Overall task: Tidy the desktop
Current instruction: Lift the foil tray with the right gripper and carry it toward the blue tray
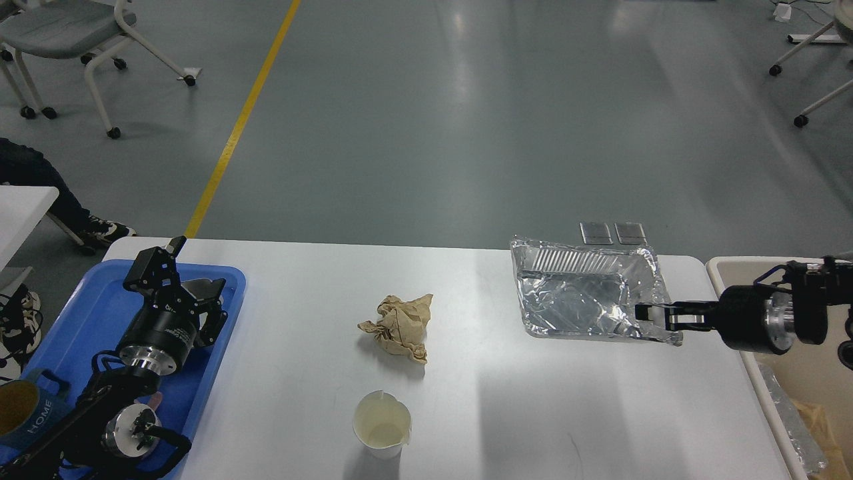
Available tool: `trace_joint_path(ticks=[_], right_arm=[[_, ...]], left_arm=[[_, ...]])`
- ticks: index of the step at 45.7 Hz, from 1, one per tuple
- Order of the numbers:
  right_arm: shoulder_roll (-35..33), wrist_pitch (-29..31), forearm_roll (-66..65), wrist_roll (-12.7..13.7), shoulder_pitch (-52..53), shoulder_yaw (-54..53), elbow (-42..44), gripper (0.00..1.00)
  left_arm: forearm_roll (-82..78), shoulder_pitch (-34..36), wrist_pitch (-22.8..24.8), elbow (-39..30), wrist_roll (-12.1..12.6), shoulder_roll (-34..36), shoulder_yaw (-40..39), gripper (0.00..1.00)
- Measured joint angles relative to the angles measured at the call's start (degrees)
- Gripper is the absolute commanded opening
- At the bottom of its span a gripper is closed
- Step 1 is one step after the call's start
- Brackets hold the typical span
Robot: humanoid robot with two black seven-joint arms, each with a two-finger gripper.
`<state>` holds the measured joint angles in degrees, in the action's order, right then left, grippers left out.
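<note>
Filling the lower half of the frame, the desktop (506, 413) is a glossy white slab with rounded corners, its long axis running left to right. Behind it stretches a grey-green floor with a yellow line (241, 120) slanting from the top centre toward the lower left, and wheeled chairs (66, 40) in the upper left corner. A blue tray (80, 320) sits on the left end of the desktop; a beige bin (800, 373) stands against its right edge.

Near the middle lies a crumpled brown paper (398, 327), and below it, toward the bottom edge, an empty paper cup (381, 424) stands upright.

At right of centre, the foil tray (586, 297) hangs tilted, its open face turned toward the camera and its long side running left to right. The right gripper (660, 315) pinches the tray's lower right rim, fingers closed on the foil. The left gripper (190, 293) sits over the blue tray; its fingers look parted and empty, though the dark, end-on view makes that uncertain.
</note>
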<state>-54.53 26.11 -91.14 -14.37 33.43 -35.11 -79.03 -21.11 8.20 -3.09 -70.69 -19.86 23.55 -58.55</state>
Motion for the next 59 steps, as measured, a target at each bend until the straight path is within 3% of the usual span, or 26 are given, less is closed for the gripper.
trace_joint_path(ticks=[21, 45, 59], right_arm=[[9.42, 0.06, -6.52, 0.50, 1.51, 1.47, 2.93, 0.00], [22.79, 0.08, -7.89, 3.00, 15.41, 15.35, 13.46, 0.00], [26.17, 0.08, -7.54, 3.04, 17.48, 16.49, 16.18, 0.00]], left_arm=[[-0.37, 0.26, -1.35, -1.51, 0.16, -0.43, 0.08, 0.96], [-1.94, -0.09, -3.78, -1.56, 0.38, -0.87, 0.10, 0.96], [-2.71, 0.53, -4.58, -1.41, -0.21, -0.56, 2.42, 0.96]])
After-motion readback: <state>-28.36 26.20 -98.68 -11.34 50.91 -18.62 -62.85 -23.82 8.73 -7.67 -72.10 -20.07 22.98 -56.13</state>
